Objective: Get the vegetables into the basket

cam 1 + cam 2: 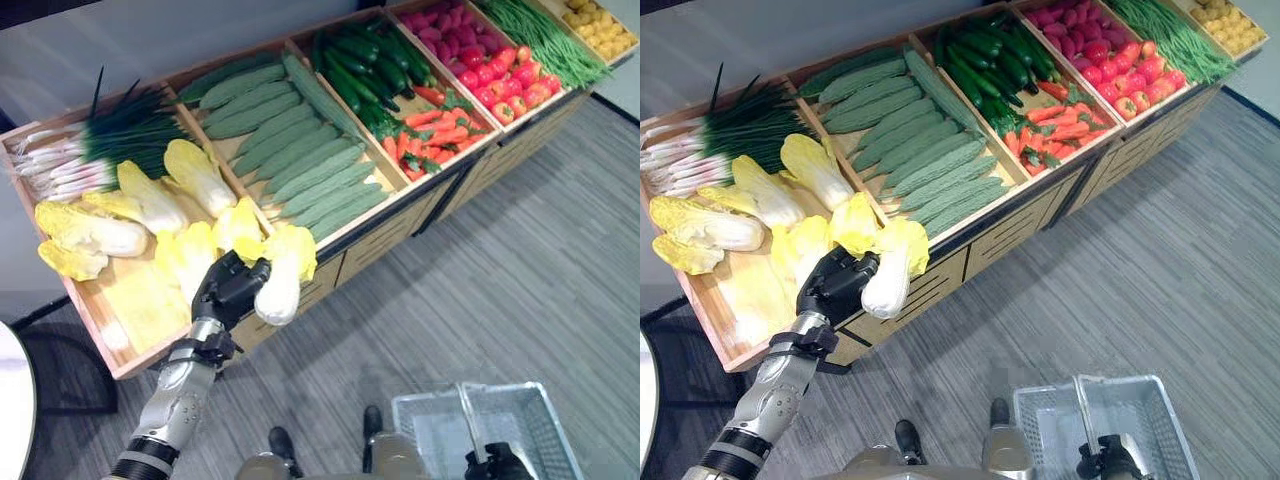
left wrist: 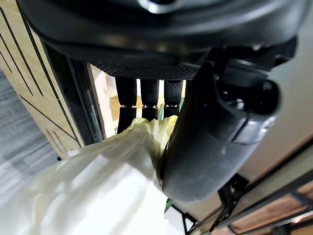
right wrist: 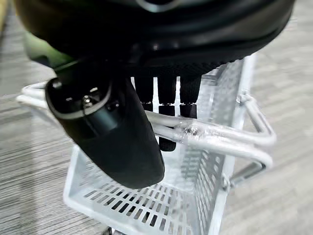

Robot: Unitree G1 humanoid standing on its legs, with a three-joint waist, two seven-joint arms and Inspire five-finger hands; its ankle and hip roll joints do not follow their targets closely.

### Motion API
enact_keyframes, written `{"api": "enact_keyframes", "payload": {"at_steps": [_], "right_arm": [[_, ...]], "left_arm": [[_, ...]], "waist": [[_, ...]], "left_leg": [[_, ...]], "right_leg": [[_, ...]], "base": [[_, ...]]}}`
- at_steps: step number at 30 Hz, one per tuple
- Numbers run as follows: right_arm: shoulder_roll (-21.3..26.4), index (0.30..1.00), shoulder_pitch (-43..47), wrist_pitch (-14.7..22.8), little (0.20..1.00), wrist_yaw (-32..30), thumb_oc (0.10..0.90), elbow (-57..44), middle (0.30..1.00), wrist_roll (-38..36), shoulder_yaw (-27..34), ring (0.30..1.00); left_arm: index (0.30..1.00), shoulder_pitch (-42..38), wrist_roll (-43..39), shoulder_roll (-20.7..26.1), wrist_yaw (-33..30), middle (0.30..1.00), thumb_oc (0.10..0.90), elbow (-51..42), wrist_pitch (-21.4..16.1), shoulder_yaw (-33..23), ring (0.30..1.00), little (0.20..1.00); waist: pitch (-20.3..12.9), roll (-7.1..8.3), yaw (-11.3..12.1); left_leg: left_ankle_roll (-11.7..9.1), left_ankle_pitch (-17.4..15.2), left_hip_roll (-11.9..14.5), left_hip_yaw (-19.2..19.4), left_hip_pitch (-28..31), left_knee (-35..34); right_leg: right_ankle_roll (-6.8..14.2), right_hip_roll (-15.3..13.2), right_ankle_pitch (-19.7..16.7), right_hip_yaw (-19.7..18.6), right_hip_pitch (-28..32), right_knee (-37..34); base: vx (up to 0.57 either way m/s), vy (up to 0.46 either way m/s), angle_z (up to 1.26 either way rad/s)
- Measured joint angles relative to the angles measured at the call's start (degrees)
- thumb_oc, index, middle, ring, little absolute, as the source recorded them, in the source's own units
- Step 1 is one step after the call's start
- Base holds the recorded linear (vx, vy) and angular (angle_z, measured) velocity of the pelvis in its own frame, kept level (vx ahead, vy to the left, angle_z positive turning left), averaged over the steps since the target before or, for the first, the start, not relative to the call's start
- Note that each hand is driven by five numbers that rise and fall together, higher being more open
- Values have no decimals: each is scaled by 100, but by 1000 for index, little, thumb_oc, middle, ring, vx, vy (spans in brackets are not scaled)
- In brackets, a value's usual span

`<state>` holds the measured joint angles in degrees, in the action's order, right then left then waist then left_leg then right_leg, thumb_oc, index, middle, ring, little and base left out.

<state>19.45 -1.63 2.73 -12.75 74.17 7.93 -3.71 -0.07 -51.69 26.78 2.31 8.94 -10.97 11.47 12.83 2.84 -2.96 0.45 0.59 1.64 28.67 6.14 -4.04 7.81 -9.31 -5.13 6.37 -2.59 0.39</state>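
Note:
My left hand [image 1: 228, 288] is shut on a pale yellow-white napa cabbage [image 1: 281, 280], held at the front edge of the leftmost crate over the floor. The left wrist view shows the fingers [image 2: 149, 98] and thumb curled round the cabbage [image 2: 93, 191]. Several more cabbages [image 1: 150, 205] lie in that crate. My right hand [image 1: 1108, 458] is low at the right, shut on the handle [image 3: 215, 134] of the grey plastic basket [image 1: 520, 420], which hangs above the floor.
A long wooden stand [image 1: 390, 225] holds crates of spring onions [image 1: 95, 145], bitter gourds [image 1: 295, 140], cucumbers and carrots [image 1: 425, 130], red fruit [image 1: 500, 75] and green beans. Grey plank floor spreads to the right. A round white table edge [image 1: 12, 400] shows at the far left.

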Motion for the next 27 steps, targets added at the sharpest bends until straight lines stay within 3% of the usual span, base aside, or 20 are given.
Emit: {"api": "enact_keyframes", "payload": {"at_steps": [3,6,10,13,17,18,19,20,21,22,24,27], "right_arm": [[-10,300,-79,0,300,16,400,-38,300,1,-3,300],[-6,300,-193,0,300,12,400,-68,300,-2,-3,300],[32,300,-189,10,300,8,400,-146,300,-2,-1,300],[69,300,-164,58,300,-34,400,-161,300,-8,1,300],[101,300,-120,58,300,-90,400,-146,300,-183,-1,300],[114,300,-80,63,300,-102,400,-137,300,-211,-3,300],[110,300,-29,62,300,-101,400,-67,300,-211,-8,300],[189,300,71,67,300,-115,400,-18,300,-212,-26,300],[241,300,158,55,300,-140,400,1,300,-211,-76,300],[296,300,216,45,300,-156,400,11,300,-210,-89,300],[358,300,345,50,300,-185,400,43,300,-209,-113,300],[397,300,386,111,300,-210,400,57,300,-206,-163,300]], "left_arm": [[300,36,-2,-8,66,300,400,-52,1,-38,300,300],[300,37,-9,-56,76,300,400,-134,1,-25,300,300],[300,37,-18,-147,169,300,400,-182,2,37,300,300],[300,18,-51,-381,168,300,400,-181,9,70,300,300],[300,-39,-121,-436,169,300,400,-182,28,327,300,300],[300,-32,-122,-439,175,300,400,-182,30,363,300,300],[300,-42,-122,-431,165,300,400,-182,32,381,300,300],[300,-23,-118,-463,163,300,400,-187,32,399,300,300],[300,-6,-117,-481,157,300,400,-189,35,402,300,300],[300,2,-114,-490,158,300,400,-190,40,414,300,300],[300,-7,-112,-533,162,300,400,-198,48,412,300,300],[300,7,-111,-566,164,300,400,-201,49,433,300,300]], "waist": [[-6,2,40],[-95,-29,-66],[-163,-112,-180],[-263,-279,-291],[-289,-366,-280],[-286,-381,-253],[-265,-325,-169],[-244,-282,42],[-211,-206,63],[-217,-229,128],[-225,-299,141],[-202,-421,209]], "left_leg": [[-180,1,141,217,150,-48],[-323,46,297,255,164,-36],[-310,70,431,149,162,52],[-300,79,537,56,115,98],[-290,111,663,-241,21,336],[-305,140,658,-418,-1,452],[-308,141,644,-869,-85,655],[-346,178,587,-1711,-304,1071],[-410,-16,502,-2241,-494,1226],[-510,-133,436,-2644,-493,950],[-543,-91,428,-3224,-658,370],[-375,46,370,-3523,-864,184]], "right_leg": [[-70,65,55,52,78,-149],[-154,240,20,55,46,-145],[-279,387,-56,-87,47,-234],[-299,495,-70,-94,81,-302],[-355,547,-60,-42,151,-355],[-404,607,-36,-53,130,-341],[-474,589,43,-229,78,-287],[-628,519,-67,-471,34,-256],[-662,445,-75,-593,-4,-274],[-708,423,-63,-678,-36,-284],[-675,455,-68,-847,-45,-394],[-590,619,-107,-1061,-13,-465]], "base": [[37,-182,-36],[1,-177,-16],[-11,-205,-24],[-43,-217,-9],[-11,-141,2],[6,-137,-10],[5,-80,-52],[30,-63,-64],[48,-36,-70],[66,-4,-36],[82,22,-44],[75,78,-70]]}}
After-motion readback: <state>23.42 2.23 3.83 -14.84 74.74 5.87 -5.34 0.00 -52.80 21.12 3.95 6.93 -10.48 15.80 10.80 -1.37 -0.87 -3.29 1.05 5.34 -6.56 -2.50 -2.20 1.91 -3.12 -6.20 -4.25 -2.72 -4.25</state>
